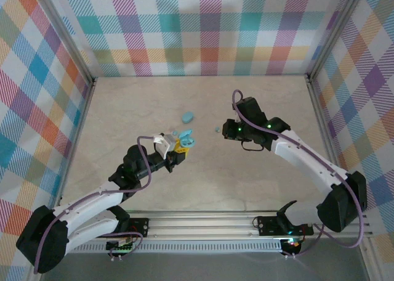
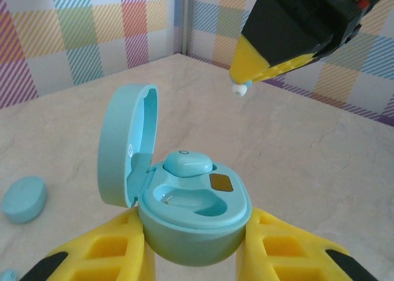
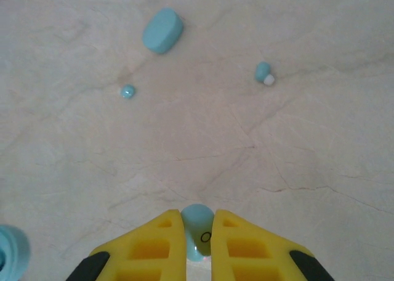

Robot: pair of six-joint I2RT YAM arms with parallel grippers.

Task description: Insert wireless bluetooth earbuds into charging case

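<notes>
Case (image 2: 191,222) sits between the fingers (image 2: 104,256) of the left gripper (image 2: 196,232), clamped on both sides of its lower shell and lifted off the table (image 2: 308,170). Jaws closed on the case, yellow pads touching its sides. Lid (image 2: 117,145) is open and stands upright on the left side of the case as this gripper's camera sees it.

Inside the case: seated earbud (image 2: 188,164) in the far slot. The near slot (image 2: 184,202) is empty.

Right gripper (image 3: 198,215) is nearly closed and pinches the held earbud (image 3: 197,224) right between its fingertips. From the left wrist, the white tip of that earbud pokes out below the yellow fingertip, up and to the right beyond the case, apart from it. From the right wrist, the edge of the case shows low on the gripper's left.

On the table ahead of the right gripper: loose earbud (image 3: 265,73) with a white tip, ahead and a bit right. A round bit (image 3: 127,92) lies ahead and left, too small to tell what it is. An oval piece (image 3: 163,30) lies farther ahead and left, flat on the table. All three are well apart from each other and from the fingers.

Counts: 1 case, open. 3 earbuds: 1 seated, 1 held, 1 loose. 1 round bit. 1 oval piece. 2 grippers, both gripping.

In the top view the two grippers face each other across a gap, the left with the case and the right just beside the loose earbud.
</notes>
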